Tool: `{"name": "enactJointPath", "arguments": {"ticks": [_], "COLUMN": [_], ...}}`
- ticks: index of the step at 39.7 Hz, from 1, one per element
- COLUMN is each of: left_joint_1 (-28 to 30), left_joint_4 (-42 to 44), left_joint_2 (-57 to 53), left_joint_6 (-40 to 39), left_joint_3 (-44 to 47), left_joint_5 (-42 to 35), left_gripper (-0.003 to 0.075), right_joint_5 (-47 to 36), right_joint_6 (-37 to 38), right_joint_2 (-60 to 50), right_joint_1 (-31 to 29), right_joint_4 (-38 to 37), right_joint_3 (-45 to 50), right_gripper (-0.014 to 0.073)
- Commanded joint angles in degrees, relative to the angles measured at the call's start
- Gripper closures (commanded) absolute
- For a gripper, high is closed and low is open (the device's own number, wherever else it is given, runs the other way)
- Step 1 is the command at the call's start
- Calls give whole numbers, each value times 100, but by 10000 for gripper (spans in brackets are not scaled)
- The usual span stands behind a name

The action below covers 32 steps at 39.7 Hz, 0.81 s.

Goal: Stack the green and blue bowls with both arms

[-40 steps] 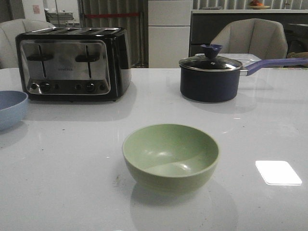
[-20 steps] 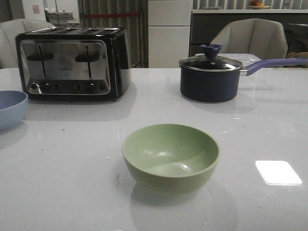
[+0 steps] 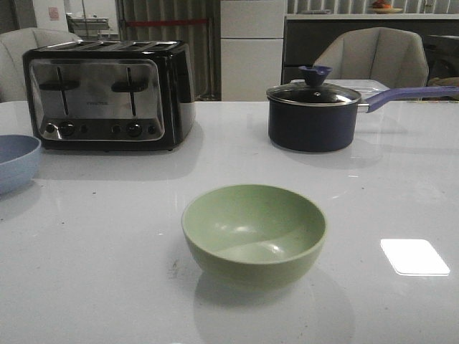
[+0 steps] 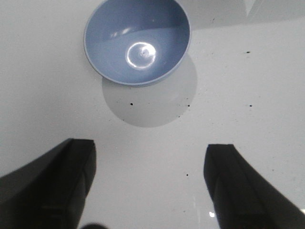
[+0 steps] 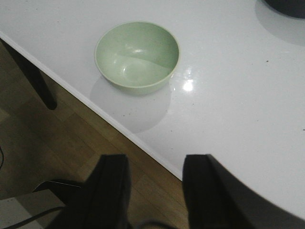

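Observation:
The pale green bowl stands upright and empty on the white table near its front edge; it also shows in the right wrist view. The light blue bowl stands at the table's left edge, partly cut off, and shows empty in the left wrist view. My left gripper is open above bare table, short of the blue bowl. My right gripper is open and empty, held over the table's front edge, short of the green bowl. Neither gripper shows in the front view.
A black and chrome toaster stands at the back left. A dark navy saucepan with glass lid and purple handle stands at the back right. The table's front edge runs over a wooden floor. Chairs stand behind the table.

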Motion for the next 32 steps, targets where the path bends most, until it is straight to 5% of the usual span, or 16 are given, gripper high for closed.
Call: {"name": "enactJointPath", "arguments": {"ticks": [1,20,32], "left_joint_1": [148,1324,1440], "left_joint_4": [59,-1001,-1350], "left_joint_2": [528,3113,4249], "left_joint_6": [2,287,287], "left_joint_3": [-513,-2592,-3637], "left_joint_5": [-86,288,314], "left_gripper": [190,190,190], "right_joint_5": [-400,-400,-400], "right_joint_6": [-43,-43,-43], "right_joint_2": [23,23,23], "right_joint_1": [-14,-14,-14], "right_joint_4": [-3,-3,-3], "right_joint_3": [-148,-148,-148], "right_gripper": [200,200,200]}}
